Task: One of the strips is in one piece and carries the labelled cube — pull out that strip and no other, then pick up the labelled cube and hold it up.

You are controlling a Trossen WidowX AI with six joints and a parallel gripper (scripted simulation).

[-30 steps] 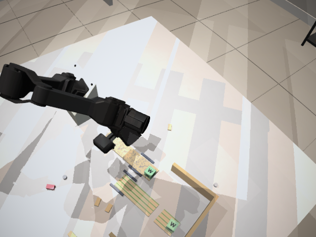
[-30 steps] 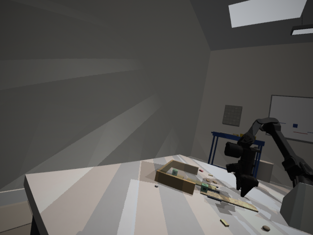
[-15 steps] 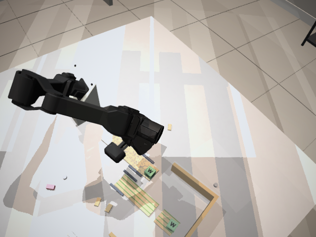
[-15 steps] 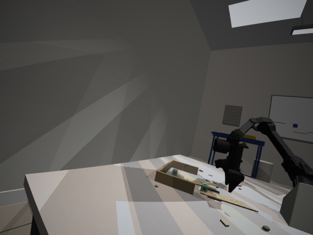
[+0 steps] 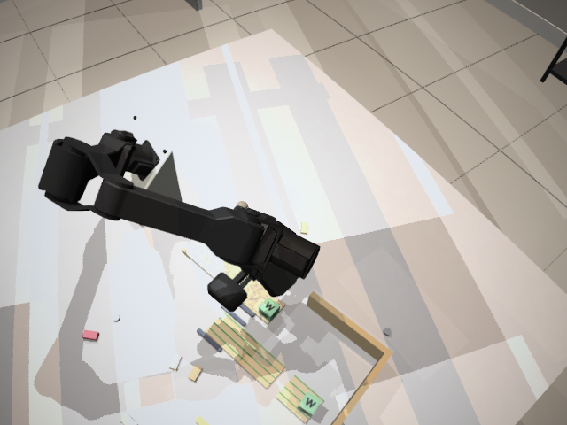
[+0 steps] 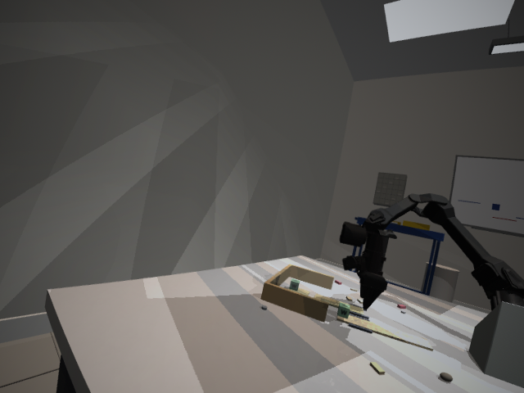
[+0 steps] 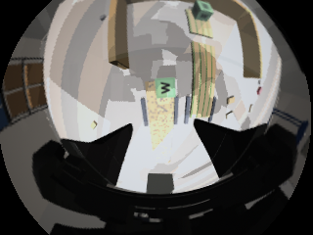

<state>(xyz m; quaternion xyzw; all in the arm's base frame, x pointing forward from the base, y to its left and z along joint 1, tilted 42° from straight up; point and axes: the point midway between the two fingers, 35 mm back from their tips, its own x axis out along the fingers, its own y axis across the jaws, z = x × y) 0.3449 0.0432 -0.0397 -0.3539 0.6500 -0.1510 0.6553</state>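
Observation:
A speckled tan strip (image 5: pixel 260 292) (image 7: pixel 160 119) looks in one piece and carries a green cube (image 5: pixel 268 308) (image 6: pixel 343 310) (image 7: pixel 165 87) marked W on its far end. Beside it, a green-striped strip lies in two parts with a gap: a long piece (image 5: pixel 247 351) (image 7: pixel 202 73) and a short piece (image 5: pixel 288 394) (image 7: pixel 198 27). A second green cube (image 5: pixel 310 403) (image 6: pixel 294 284) (image 7: pixel 201 10), also marked W, stands on the short piece. My gripper (image 5: pixel 253 297) (image 6: pixel 368 303) (image 7: pixel 163 124) is open and empty, above the speckled strip on the near side of its cube. The arm hides part of that strip in the top view.
Dark rails (image 5: pixel 209 339) (image 7: pixel 145 112) flank both strips. A wooden wall (image 5: pixel 345 323) (image 6: pixel 295 300) (image 7: pixel 118 36) stands around the second cube's area. A yellow block (image 5: pixel 304 227) (image 6: pixel 377 367) (image 7: pixel 94 125), a red block (image 5: pixel 90 335) (image 6: pixel 401 306) and a grey pebble (image 5: pixel 386 331) (image 6: pixel 264 307) lie farther off.

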